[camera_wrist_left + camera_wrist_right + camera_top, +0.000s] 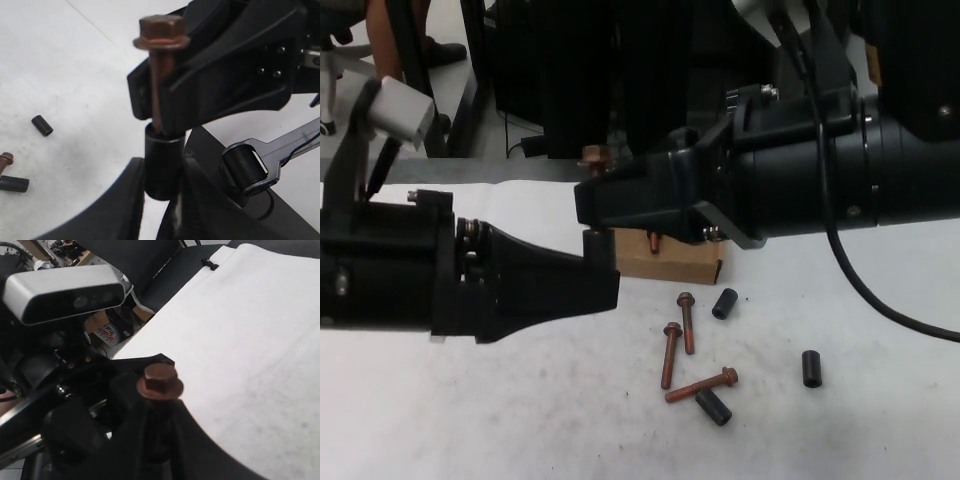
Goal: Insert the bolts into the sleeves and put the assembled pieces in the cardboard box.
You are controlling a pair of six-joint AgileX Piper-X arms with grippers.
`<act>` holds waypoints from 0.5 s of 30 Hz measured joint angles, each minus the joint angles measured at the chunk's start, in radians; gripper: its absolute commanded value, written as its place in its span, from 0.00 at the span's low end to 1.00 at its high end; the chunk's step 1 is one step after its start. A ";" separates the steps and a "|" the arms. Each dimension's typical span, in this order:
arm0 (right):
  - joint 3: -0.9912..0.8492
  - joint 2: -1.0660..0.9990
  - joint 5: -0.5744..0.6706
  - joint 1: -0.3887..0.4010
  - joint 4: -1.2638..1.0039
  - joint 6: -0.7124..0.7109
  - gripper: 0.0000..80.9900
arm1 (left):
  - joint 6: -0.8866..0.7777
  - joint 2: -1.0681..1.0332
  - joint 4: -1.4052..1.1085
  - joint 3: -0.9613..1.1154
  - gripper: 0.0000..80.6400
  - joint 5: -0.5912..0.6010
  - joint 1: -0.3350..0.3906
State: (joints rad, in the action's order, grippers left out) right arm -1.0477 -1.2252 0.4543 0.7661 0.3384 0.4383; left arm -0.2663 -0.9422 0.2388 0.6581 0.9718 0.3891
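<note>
- nearest, on the white bench cover (520,430) on the near side of the cardboard box (670,265), lie the loose bolts (670,356), three of them and copper-coloured, and the loose sleeves (713,406), three short black tubes. all lie flat and apart from the box.
- the left gripper (161,196) comes in from the left of the box, its arm roughly level and its fingers pointing toward the box. the fingers are clamped on a black sleeve (162,167), which stands upright, raised well above the bench.
- the right gripper (595,197) reaches in from the right, passing above the box, its arm also roughly level. its fingers pinch the shank of a bolt (159,80), held upright with its hex head on top.
- the bolt's lower end sits in the mouth of the black sleeve. most of the shank stands out above it.
- the box rests on the cover under the right gripper. a copper-coloured bolt end (654,241) shows at its top edge.
- farthest, past the bench edge in the right wrist view, a carton (107,332) carries red print, below the grey camera (65,292) on the left arm.
</note>
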 measured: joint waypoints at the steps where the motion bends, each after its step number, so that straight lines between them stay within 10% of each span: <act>1: 0.000 0.004 -0.005 0.000 0.000 0.009 0.00 | 0.000 0.000 -0.004 0.000 0.01 -0.004 -0.002; 9: 0.000 0.008 -0.008 0.000 0.000 0.027 0.01 | 0.000 0.000 -0.029 0.000 0.01 -0.008 -0.001; 15: 0.000 0.008 -0.008 0.000 0.000 0.027 0.44 | 0.000 0.000 -0.029 0.000 0.01 -0.008 -0.001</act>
State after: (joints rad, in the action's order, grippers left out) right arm -1.0477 -1.2167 0.4460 0.7661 0.3381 0.4649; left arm -0.2663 -0.9422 0.2099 0.6581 0.9633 0.3881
